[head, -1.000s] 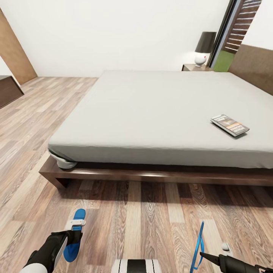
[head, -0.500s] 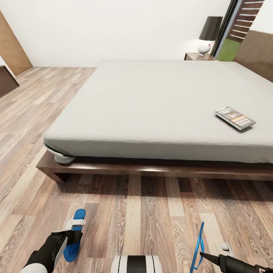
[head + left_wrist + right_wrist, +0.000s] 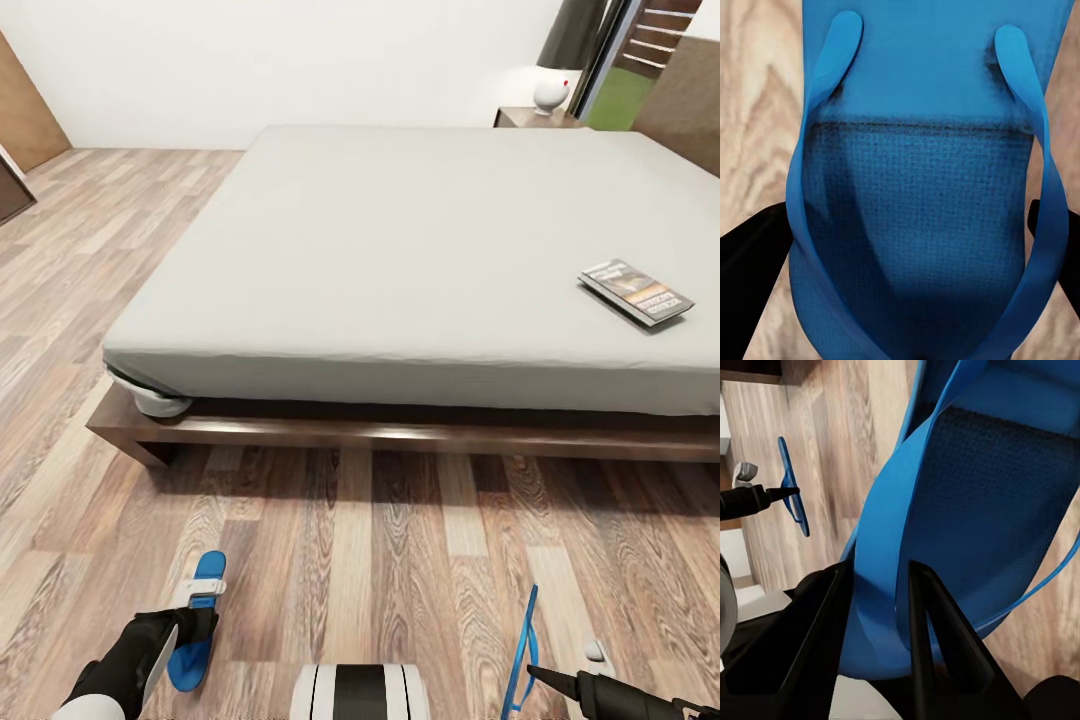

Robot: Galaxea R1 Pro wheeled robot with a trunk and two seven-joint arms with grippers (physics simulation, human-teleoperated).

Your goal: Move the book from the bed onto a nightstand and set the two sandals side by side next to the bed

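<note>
The bed (image 3: 420,240) has a pale grey mattress on a dark wood frame and spans the middle of the head view. The book (image 3: 637,293) lies flat near the mattress's right edge. The nightstand (image 3: 540,117) stands at the bed's far right corner. Low at the left, my left gripper (image 3: 190,625) is shut on one blue sandal (image 3: 197,610), held flat over the floor. Low at the right, my right gripper (image 3: 535,672) is shut on the other sandal (image 3: 522,648), held on edge. Black fingers flank the sandal (image 3: 915,187) in the left wrist view and clamp the sandal (image 3: 982,495) in the right wrist view.
Wood-plank floor (image 3: 400,560) lies between me and the bed frame (image 3: 400,435). A white-based lamp (image 3: 552,92) sits on the nightstand. A wooden door (image 3: 25,110) and a dark cabinet's corner (image 3: 12,195) stand at the far left. My base's top (image 3: 360,692) shows at the bottom edge.
The whole picture has shifted: the bed looks nearer and larger, and the far wall has slid up. Both grippers keep their sandals in the same places in the view.
</note>
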